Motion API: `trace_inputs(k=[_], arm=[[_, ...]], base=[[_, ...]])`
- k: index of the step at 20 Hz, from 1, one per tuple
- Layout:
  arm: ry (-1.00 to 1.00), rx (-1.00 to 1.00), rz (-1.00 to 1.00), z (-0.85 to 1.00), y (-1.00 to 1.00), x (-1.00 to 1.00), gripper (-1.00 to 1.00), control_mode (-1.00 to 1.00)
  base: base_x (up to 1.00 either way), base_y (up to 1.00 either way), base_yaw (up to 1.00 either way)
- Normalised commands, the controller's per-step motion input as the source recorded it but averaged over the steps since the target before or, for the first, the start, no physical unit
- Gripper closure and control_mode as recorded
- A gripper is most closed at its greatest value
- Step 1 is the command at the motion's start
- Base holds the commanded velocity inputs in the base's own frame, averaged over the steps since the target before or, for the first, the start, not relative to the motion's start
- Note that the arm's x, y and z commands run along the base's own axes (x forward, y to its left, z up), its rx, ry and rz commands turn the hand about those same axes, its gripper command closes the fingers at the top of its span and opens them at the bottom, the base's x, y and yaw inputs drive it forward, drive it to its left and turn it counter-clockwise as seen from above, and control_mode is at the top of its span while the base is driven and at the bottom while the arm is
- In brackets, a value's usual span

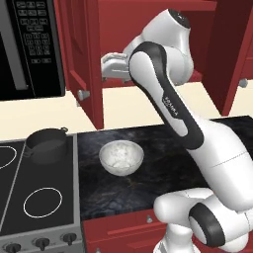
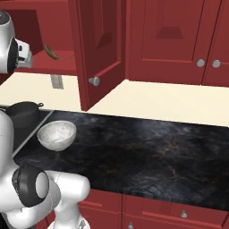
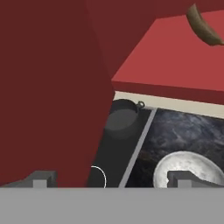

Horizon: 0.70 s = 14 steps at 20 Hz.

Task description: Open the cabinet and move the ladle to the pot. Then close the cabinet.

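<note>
Slim brown wooden ladle [image 3: 204,27] lies on the open dark red cabinet's [image 1: 85,59] shelf, ahead of the wide-open, empty gripper [image 3: 112,178] apparently reaching to fetch it.

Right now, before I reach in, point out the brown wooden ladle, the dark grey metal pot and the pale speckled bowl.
Brown wooden ladle [image 2: 51,53]: right base view, bowl end on the cabinet shelf.
Dark grey metal pot [image 1: 47,144]: left base view, its side wall.
Pale speckled bowl [image 1: 121,157]: left base view, its inside.
</note>
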Motion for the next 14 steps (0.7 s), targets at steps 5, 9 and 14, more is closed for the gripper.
trace_inputs(k=[5,9,14], arm=[[-0.01,-0.07,-0.17,0.17,-0.55,0.12,-1.00,-1.00],[0.00,-0.14,-0.36,0.14,-1.00,0.17,-1.00,-1.00],[-0.01,-0.17,-0.33,0.03,-0.88,0.25,-1.00,-1.00]], base=[[0.00,0.00,0.00],[0.00,0.00,0.00],[0.00,0.00,0.00]])
